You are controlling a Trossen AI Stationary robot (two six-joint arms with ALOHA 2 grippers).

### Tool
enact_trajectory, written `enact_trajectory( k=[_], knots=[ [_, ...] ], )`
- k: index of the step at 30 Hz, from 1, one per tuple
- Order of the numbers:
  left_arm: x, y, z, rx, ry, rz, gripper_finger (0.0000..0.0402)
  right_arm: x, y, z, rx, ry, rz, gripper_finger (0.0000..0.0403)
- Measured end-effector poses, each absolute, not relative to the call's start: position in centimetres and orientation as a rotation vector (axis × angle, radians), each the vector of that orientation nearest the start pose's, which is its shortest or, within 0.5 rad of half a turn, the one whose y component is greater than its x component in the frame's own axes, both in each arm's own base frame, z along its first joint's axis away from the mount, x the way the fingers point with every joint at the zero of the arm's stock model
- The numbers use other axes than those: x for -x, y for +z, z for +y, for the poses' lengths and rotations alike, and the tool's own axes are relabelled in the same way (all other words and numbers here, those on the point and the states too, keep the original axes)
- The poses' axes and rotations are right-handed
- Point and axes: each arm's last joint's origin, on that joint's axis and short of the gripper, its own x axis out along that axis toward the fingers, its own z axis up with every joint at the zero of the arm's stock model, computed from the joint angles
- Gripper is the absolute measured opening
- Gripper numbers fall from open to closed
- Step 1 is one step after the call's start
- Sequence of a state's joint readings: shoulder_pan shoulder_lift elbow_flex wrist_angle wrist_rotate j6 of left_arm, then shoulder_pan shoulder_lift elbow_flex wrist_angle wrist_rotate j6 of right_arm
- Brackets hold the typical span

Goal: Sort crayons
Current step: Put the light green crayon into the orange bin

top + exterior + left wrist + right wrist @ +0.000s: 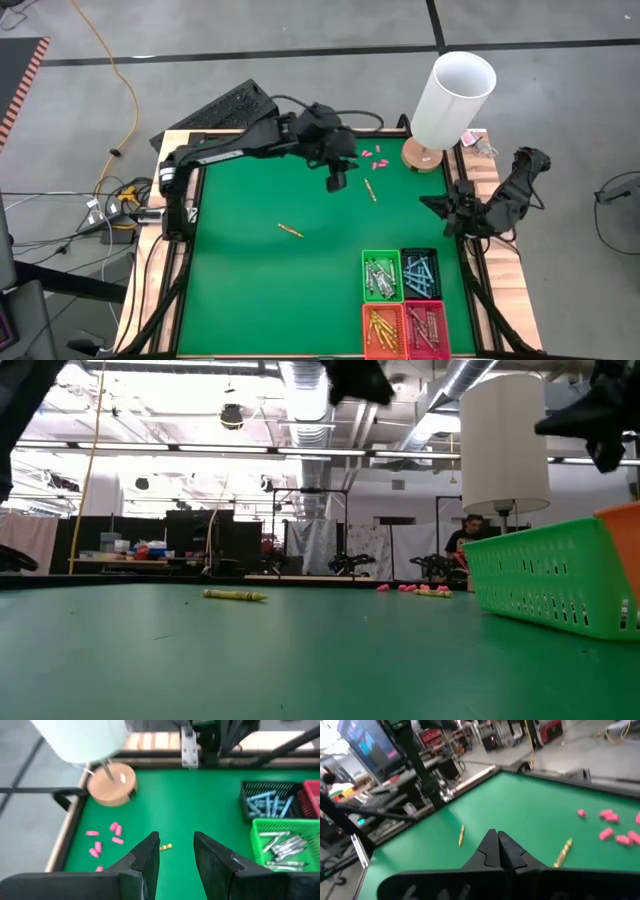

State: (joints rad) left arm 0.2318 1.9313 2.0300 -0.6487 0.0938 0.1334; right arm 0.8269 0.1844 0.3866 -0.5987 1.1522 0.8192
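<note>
1. Covering the lower middle of the high view, the green desk [270,290] carries everything else, framed by a wooden rim.
2. Reaching from the desk's left edge toward its far middle, the left arm holds the left gripper [336,180] above the green surface; its jaws stand apart with nothing between them, and in the left wrist view [175,852] a yellow crayon shows through the gap.
3. Moving at the right edge of the desk, the right arm is raised, and the right gripper [432,203] points inward over the rim with its jaws pressed together on nothing [497,842].
4. Standing at the far right corner, a white lamp [452,100] sits on a round wooden base.
5. Sitting near the front right corner, four baskets touch in a square: green basket [381,277] with grey-white crayons, black basket [420,275] with light blue crayons, orange basket [383,329] with yellow-orange crayons, red basket [427,329] with reddish ones.
6. Lying loose, one yellow crayon [369,190] is just beside the left gripper, below the pink pieces [373,156]; a second yellow crayon [290,231] lies near the desk's middle, well apart from the baskets.
</note>
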Motion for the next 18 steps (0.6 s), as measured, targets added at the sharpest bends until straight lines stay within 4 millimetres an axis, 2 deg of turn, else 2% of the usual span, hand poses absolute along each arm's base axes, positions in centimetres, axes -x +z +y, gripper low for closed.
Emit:
enact_trajectory(
  k=[3,7,13,18],
  knots=[
    [-40.2,41.8,8.1,-0.060,0.130,0.500,0.0109,-6.5,23.9,2.7,-0.454,-0.399,0.022,0.0000],
    [-36.8,45.3,6.0,-0.074,0.157,0.464,0.0109,-6.9,24.9,2.7,-0.347,-0.355,0.004,0.0000],
    [-32.7,48.0,3.7,-0.104,0.227,0.469,0.0109,-7.4,27.0,2.5,-0.364,-0.238,0.031,0.0000],
    [-30.6,48.8,2.9,-0.122,0.282,0.492,0.0109,-8.5,28.6,2.4,-0.365,-0.259,0.207,0.0000]
  ],
)
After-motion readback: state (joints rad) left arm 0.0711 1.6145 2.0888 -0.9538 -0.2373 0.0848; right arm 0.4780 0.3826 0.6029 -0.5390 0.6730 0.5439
